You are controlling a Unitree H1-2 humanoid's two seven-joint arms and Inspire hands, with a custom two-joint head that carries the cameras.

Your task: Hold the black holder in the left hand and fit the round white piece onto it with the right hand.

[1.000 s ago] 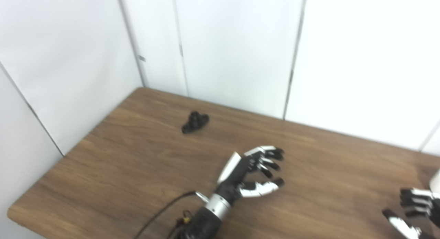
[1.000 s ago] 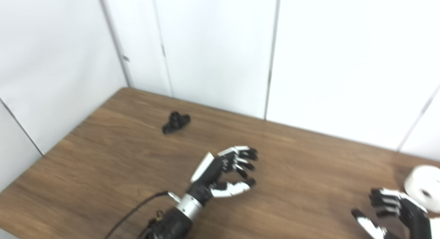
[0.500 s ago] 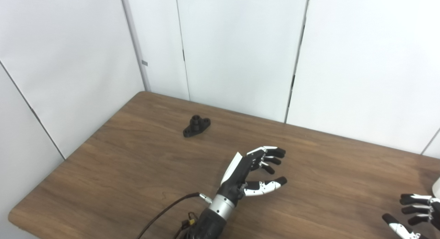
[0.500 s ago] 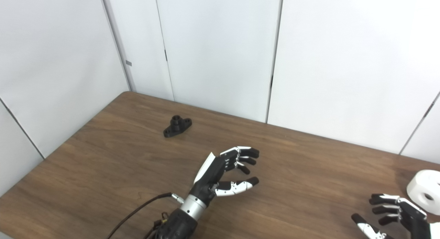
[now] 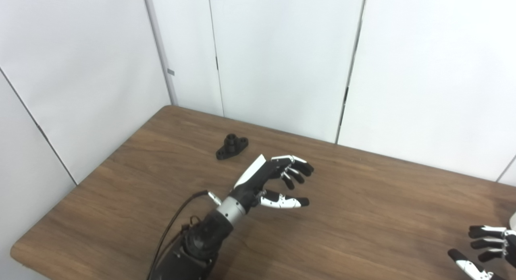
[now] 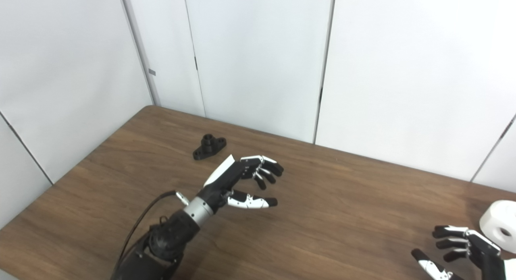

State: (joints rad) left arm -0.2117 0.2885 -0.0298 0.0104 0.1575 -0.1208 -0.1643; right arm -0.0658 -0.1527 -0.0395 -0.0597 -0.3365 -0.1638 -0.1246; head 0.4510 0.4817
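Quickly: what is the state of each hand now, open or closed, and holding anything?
Left hand: open, holding nothing; the black holder lies apart on the table.
Right hand: open, holding nothing; the round white piece sits beside it.

Black holder (image 5: 231, 146), white round piece (image 6: 500, 226), brown wood-grain table (image 5: 375, 215).

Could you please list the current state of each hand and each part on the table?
left hand: open, holding nothing, raised over the table, near the black holder but not touching it.
right hand: open, holding nothing, low at the picture's bottom right, beside the round white piece.
black holder: lying free on the table, ungrasped.
round white piece: resting on the table near its right edge, ungrasped, not fitted onto the holder.
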